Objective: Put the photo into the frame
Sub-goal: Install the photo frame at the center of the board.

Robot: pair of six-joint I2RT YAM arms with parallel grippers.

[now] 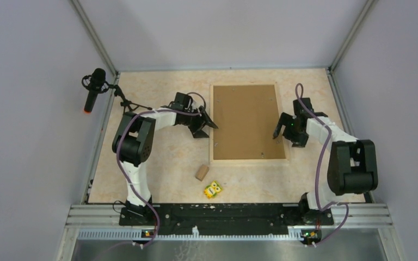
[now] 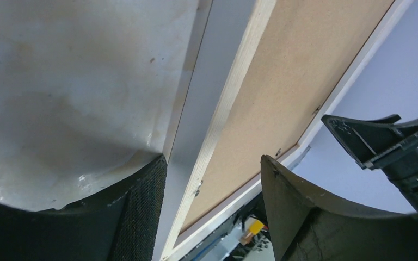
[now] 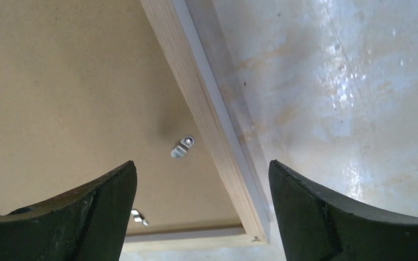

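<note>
Tabletop (image 1: 163, 163) bears frame (image 1: 250, 156) between left pincer (image 1: 207, 126) and right pincer (image 1: 283, 128), both spread; microphone (image 1: 93, 87) shows overhead only.

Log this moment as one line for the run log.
frame: back up, backing board in | left gripper: open, at left edge | right gripper: open, at right edge | photo: not visible

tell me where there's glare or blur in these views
top external: even soft light, sharp, no glare on the backing board; left wrist: table washed out, near fingers soft; right wrist: glints on the table, turn clip crisp
</note>
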